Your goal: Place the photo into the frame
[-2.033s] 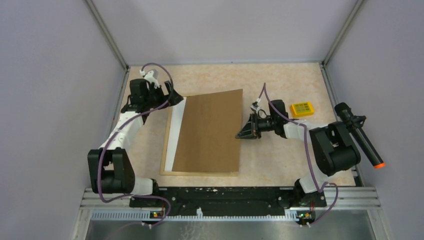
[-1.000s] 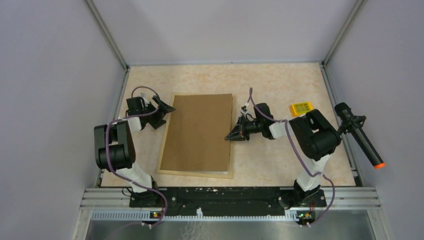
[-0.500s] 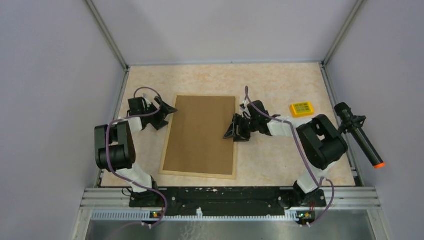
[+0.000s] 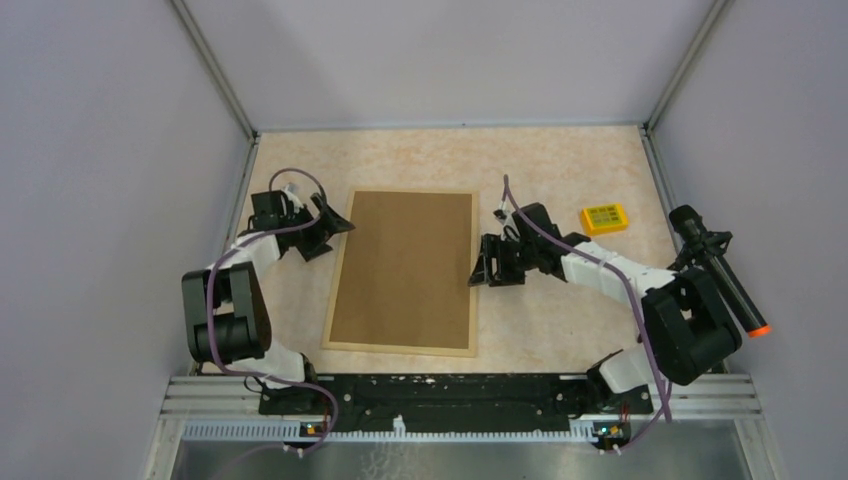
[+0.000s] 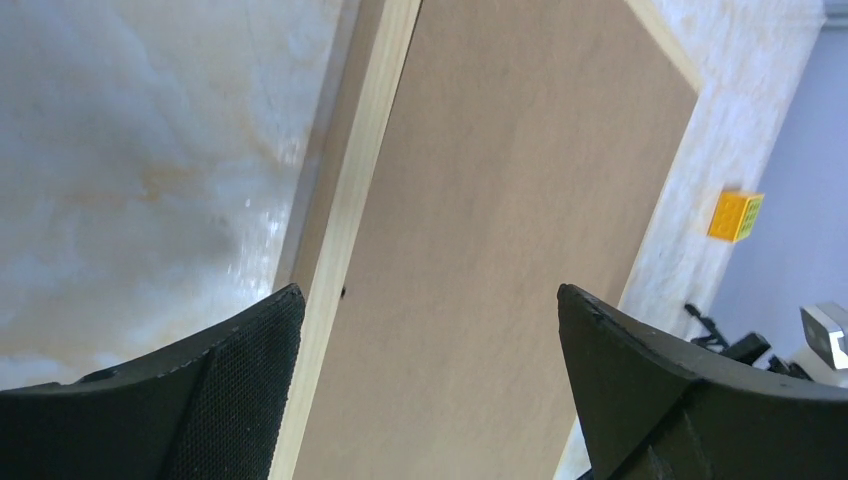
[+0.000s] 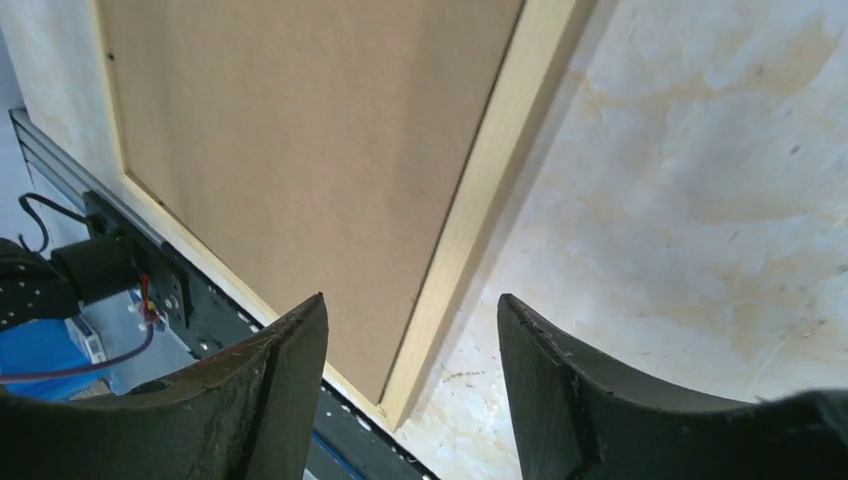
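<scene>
The backing board (image 4: pixel 405 268), previously skewed, now lies square inside the frame (image 4: pixel 400 349). The right hand (image 4: pixel 484 262) has opened, just right of the frame.

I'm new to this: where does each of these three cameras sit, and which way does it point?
Top: above and behind the robot, looking down on the table; the left gripper and right gripper flank the frame.
Left wrist: behind the left gripper, looking low across the frame toward the right side; its fingers show below.
Right wrist: behind the right gripper, looking down at the frame's right edge and near corner; its fingers show below.
Shared: top and left wrist both catch the yellow block.
</scene>
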### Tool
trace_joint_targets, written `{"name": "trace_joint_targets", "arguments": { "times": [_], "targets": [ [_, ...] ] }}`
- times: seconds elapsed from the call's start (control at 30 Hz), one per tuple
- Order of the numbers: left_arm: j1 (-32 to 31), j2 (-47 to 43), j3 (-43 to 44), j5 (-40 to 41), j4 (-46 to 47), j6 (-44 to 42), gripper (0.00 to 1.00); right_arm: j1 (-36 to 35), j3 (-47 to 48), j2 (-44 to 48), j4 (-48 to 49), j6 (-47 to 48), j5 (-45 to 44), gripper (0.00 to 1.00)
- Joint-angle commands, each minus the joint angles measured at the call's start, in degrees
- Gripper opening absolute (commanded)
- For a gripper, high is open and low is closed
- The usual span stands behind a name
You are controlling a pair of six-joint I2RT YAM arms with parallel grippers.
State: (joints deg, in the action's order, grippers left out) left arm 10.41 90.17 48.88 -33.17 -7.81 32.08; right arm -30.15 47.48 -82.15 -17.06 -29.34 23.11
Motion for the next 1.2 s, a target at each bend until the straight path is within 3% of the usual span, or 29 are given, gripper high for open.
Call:
{"name": "trace_joint_targets", "arguments": {
  "times": [0.0,0.07,0.17,0.33,0.43,0.57,0.67,0.83,1.03,1.17],
  "targets": [
    [0.1,-4.8,-4.3,1.1,-4.3,-5.8,0.99,0.4,-3.8,-2.3,5.6,0.1,4.1,0.61],
    [0.1,-4.4,-5.6,-0.1,-4.5,-6.1,0.99,0.0,-3.5,-5.2,6.4,0.9,3.7,0.52],
    [0.2,-3.6,-7.2,-2.5,-3.4,-5.9,0.98,-1.5,-2.2,-9.5,7.9,0.8,2.7,0.28],
    [0.0,-1.4,-8.8,-6.3,-0.9,-5.0,0.96,-5.6,1.5,-13.2,5.8,-0.9,-5.8,0.27],
    [0.0,-1.3,-9.2,-7.0,-0.4,-4.8,0.96,-7.9,2.9,-14.2,5.1,-2.3,-8.9,0.18],
    [0.0,-1.3,-9.3,-7.5,-0.2,-4.8,0.96,-9.5,5.3,-15.1,2.4,-2.6,-13.8,0.17],
    [-0.3,-1.2,-9.9,-8.3,0.5,-4.2,0.96,-10.2,7.3,-16.5,-1.3,-2.5,-17.3,0.21],
    [-0.3,-1.5,-10.3,-8.8,1.1,-3.6,0.96,-14.6,13.7,-21.9,-10.6,-1.9,-27.8,0.37],
    [-0.7,-1.8,-11.2,-9.9,2.0,-3.1,0.96,-17.8,14.9,-25.3,-8.3,-4.5,-28.4,0.59],
    [-1.4,-1.9,-11.5,-10.0,2.2,-2.8,0.96,-18.2,19.9,-29.6,-11.9,-4.7,-31.0,0.63]
  ]
}}
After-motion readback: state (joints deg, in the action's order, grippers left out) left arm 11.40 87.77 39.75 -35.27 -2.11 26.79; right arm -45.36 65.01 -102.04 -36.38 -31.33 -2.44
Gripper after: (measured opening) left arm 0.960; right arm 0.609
